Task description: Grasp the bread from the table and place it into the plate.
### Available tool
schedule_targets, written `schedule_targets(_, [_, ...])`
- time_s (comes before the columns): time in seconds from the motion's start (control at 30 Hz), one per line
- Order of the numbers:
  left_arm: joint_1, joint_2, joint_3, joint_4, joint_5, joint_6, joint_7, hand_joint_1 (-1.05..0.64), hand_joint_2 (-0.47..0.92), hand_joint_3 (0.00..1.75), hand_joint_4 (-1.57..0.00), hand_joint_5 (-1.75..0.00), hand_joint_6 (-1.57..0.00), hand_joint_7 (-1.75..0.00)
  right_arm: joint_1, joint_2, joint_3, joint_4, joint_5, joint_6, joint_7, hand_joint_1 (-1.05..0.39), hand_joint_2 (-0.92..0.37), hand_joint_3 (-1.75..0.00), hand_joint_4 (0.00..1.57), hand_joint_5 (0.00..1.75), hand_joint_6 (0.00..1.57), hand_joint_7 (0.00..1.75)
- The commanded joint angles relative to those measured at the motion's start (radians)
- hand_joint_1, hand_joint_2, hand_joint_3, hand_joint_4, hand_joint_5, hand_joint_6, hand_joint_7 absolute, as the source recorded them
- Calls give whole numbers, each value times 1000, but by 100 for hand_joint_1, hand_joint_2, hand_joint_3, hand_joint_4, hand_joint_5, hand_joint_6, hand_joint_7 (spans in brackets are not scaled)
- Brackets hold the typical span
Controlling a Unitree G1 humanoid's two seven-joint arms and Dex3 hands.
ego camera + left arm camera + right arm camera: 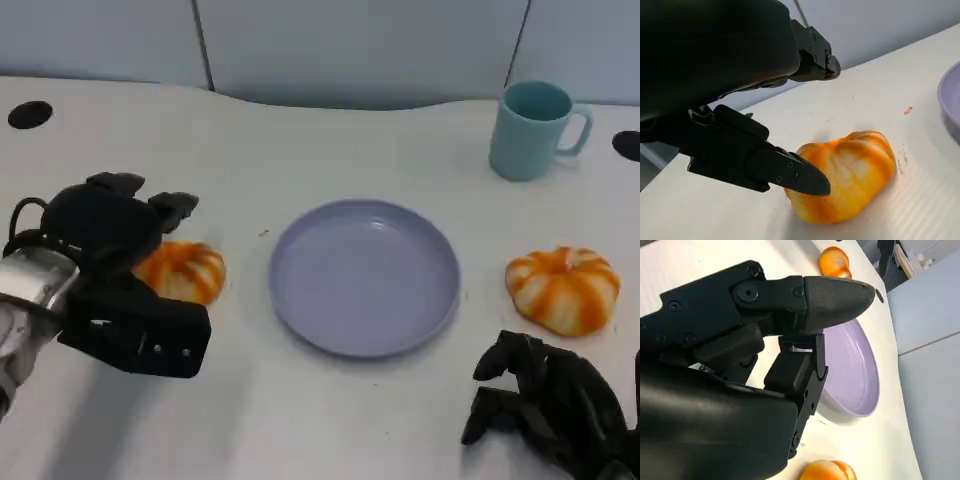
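An orange-and-white striped bread (188,271) lies on the white table left of the lilac plate (365,340). My left hand (118,262) hovers at its left side with fingers spread, holding nothing. In the left wrist view one fingertip (805,177) lies in front of the bread (850,175), and the upper fingers (812,55) stay apart from it. A second striped bread (563,288) sits right of the plate. My right hand (550,410) rests near the front edge with loosely bent fingers and nothing in it.
A teal mug (533,128) stands at the back right. Dark round holes mark the table at the far left (30,114) and far right (628,145). The right wrist view shows the plate (860,375) with a bread beside it.
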Motion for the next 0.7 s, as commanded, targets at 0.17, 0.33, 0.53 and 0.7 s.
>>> schedule_targets(0.17, [-192, -122, -115, 364, -8, 48, -9, -67, 89, 0, -6, 0, -11, 0, 28, -8, -4, -11, 4, 5, 2, -45, -92, -43, 124, 112, 114, 107])
schedule_targets(0.33, [-240, -155, -155, 455, -18, 48, 1, -68, 88, 0, -4, 0, -12, 0, 34, -8, -5, -17, 6, 7, 4, -44, -92, -44, 124, 112, 114, 107])
schedule_targets(0.53, [-264, -197, -200, 520, -13, 66, 22, -72, 86, 0, -7, -1, -13, -1, 45, -9, -9, -36, 13, 25, 2, -45, -92, -43, 124, 112, 114, 107])
schedule_targets(0.7, [-274, -205, -219, 543, -23, 68, 33, -73, 85, 0, -7, -1, -14, -1, 48, -9, -9, -43, 14, 32, 1, -45, -92, -43, 124, 112, 114, 107])
